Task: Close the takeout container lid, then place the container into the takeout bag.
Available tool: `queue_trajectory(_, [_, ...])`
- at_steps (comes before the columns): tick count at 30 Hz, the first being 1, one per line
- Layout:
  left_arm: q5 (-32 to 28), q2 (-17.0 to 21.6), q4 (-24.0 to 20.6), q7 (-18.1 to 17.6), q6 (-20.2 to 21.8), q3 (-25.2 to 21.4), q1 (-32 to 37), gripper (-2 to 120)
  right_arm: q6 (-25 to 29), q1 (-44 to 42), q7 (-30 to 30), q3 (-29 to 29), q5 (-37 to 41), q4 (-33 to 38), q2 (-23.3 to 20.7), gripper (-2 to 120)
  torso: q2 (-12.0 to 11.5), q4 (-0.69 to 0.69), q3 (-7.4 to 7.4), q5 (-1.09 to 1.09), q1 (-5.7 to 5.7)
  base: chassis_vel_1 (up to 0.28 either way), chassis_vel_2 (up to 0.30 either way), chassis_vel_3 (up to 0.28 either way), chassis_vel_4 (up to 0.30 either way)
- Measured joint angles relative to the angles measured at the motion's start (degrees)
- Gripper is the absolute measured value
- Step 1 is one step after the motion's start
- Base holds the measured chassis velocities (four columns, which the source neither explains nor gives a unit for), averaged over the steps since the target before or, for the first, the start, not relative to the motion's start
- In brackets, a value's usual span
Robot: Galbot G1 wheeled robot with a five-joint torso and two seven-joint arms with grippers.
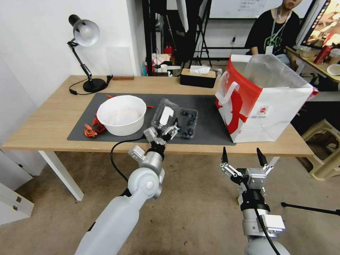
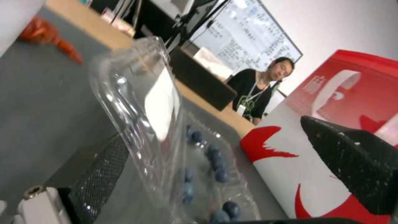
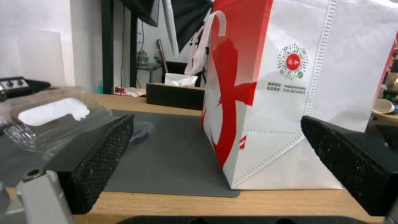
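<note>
Reaching the left gripper [image 1: 169, 131], fingers apart, around the raised lid [image 1: 164, 114] to fold it shut; parking the right gripper [image 1: 243, 157] spread in front of the table [image 1: 53, 120].

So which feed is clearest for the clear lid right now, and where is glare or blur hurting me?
Left wrist view: the lid looms close and soft, with bright glints along its curved edge; the berries are smeared. Right wrist view: the takeout bag is crisp, print legible, while the lid's sticker is blown out white. Head view: evenly lit and sharpest overall, with the left gripper at the takeout container, though lines bow near the edges.
</note>
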Motion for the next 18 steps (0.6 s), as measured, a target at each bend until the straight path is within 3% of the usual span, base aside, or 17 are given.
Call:
queue_trajectory(13, [-0.7,1.9,-0.8,0.9,-0.6,2.0,-3.2,100,0.1,-0.1,-0.1,0.2,-0.3,0.0,0.3,100,0.0,0.0,0.0,0.0,0.0,0.0,0.0,0.0,0.0])
queue_trajectory(18, [-5.0,2.4,-2.0,0.3,-0.1,3.2,-5.4,100,0.1,-0.3,-0.1,0.7,-0.5,-0.1,0.6,100,0.0,0.0,0.0,0.0,0.0,0.0,0.0,0.0,0.0])
